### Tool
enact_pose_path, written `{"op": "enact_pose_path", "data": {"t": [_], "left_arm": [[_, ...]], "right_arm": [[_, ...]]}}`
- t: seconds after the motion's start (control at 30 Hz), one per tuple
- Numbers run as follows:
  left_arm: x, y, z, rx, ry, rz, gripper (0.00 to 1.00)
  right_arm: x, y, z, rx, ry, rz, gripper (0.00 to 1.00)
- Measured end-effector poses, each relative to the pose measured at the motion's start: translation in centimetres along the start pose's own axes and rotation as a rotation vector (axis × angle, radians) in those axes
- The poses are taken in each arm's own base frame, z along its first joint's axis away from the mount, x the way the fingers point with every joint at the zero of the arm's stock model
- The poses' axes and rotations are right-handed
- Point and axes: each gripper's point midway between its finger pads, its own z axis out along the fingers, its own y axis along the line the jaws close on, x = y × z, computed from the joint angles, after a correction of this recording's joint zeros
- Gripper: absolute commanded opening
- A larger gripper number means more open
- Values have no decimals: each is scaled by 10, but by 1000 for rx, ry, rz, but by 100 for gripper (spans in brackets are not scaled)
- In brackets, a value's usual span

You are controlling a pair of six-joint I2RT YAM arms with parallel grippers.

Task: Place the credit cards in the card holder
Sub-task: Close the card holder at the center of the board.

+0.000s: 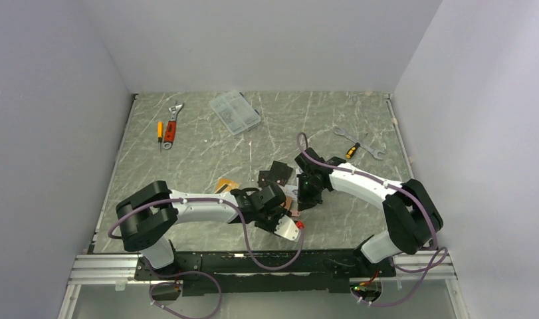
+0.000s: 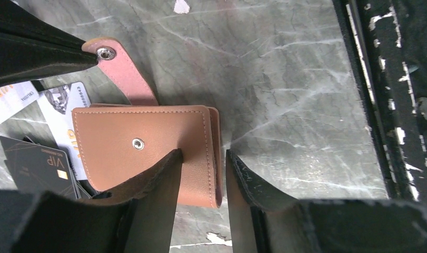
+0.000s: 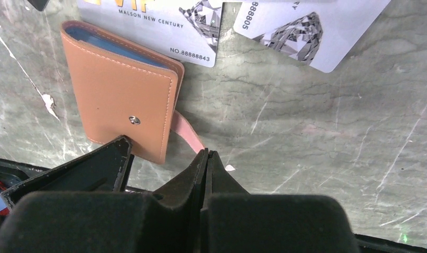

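Observation:
The card holder (image 2: 142, 150), a salmon-pink wallet, lies folded shut on the marble table, its snap tab (image 2: 124, 74) stretched out and blue lining showing at the open edge (image 3: 111, 45). My left gripper (image 2: 203, 154) is open and straddles the wallet's folded edge, one finger over the cover, the other just clear beside it. My right gripper (image 3: 206, 153) is shut, its tips against the tab's end; I cannot tell if the tab is pinched. Two silver-grey credit cards (image 3: 164, 26) (image 3: 306, 31) lie beyond the wallet, one tucked partly beneath it. An orange card (image 1: 226, 184) lies left of the grippers.
A black VIP card (image 2: 37, 166) lies next to the wallet. A black flat piece (image 1: 276, 174) sits just behind the grippers. Clear compartment box (image 1: 234, 111), wrench and screwdrivers (image 1: 170, 126) and a spanner (image 1: 359, 141) are at the back. The black base rail (image 2: 379, 105) runs close by.

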Motion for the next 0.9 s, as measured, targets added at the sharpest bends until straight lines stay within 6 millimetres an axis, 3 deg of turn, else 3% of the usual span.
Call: {"op": "enact_pose_path", "data": {"t": [0.13,0.27,0.37,0.53,0.67,0.9], "left_arm": [[0,4,2,-27,0,30,37],[1,6,2,-37,0,37,32],[1,6,3,-40,-2,39,31],[1,6,3,-42,-2,38,27],[1,6,3,-41,-2,36,25],[1,6,3,-41,-2,37,23]], "right_arm": [[-2,-2,0,1,-3,7,0],[-2,0,0,-9,2,8,17],[1,0,0,-15,9,7,20],[1,0,-2,-23,6,3,16],[1,0,-3,-23,6,-4,0],[4,-1,-2,-22,13,-7,0]]}}
